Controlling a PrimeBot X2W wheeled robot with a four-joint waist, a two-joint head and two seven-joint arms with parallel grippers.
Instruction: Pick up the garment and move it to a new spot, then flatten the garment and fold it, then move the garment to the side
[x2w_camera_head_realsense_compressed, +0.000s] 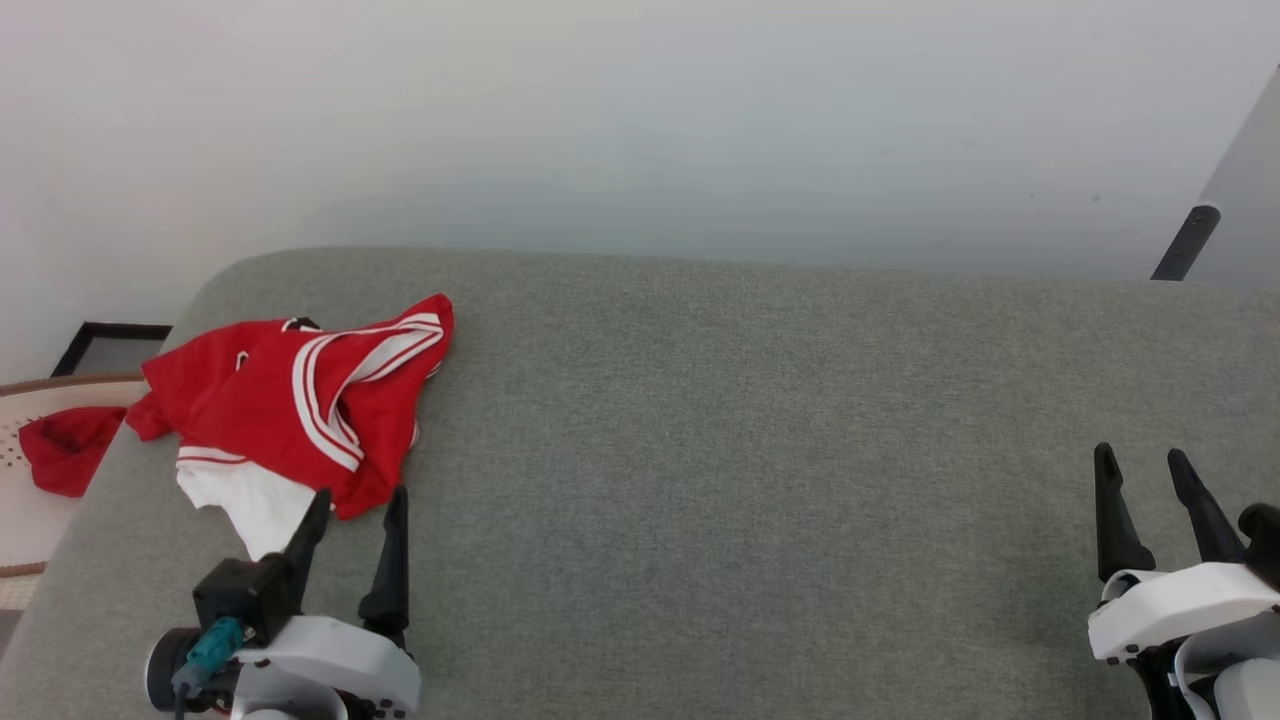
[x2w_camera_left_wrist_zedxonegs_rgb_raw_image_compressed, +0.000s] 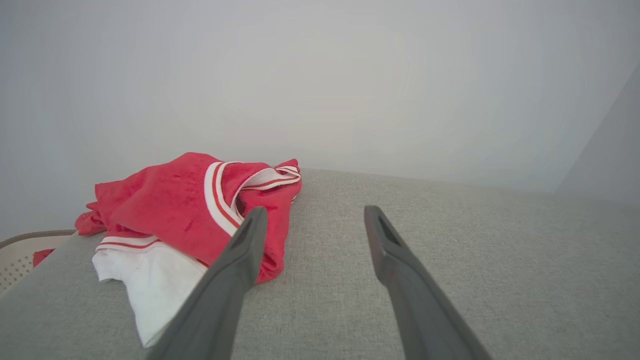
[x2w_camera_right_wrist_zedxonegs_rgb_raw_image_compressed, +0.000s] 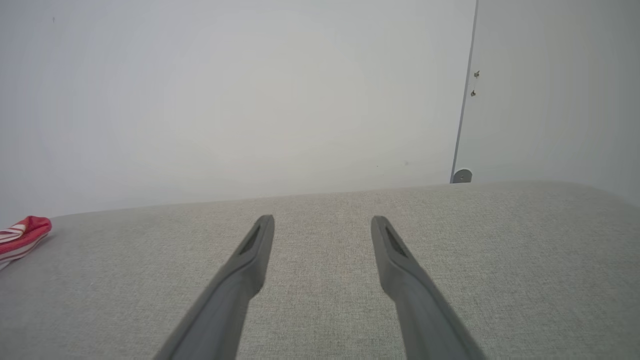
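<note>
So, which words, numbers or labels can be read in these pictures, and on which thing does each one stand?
No text can be read.
Jersey, crumpled on the grey cushion: one small white mark, too small to read.

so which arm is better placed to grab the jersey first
Left. The left hand, open, has its tips right by the crumpled jersey; the right hand, also open, sits far across the grey surface.
</note>
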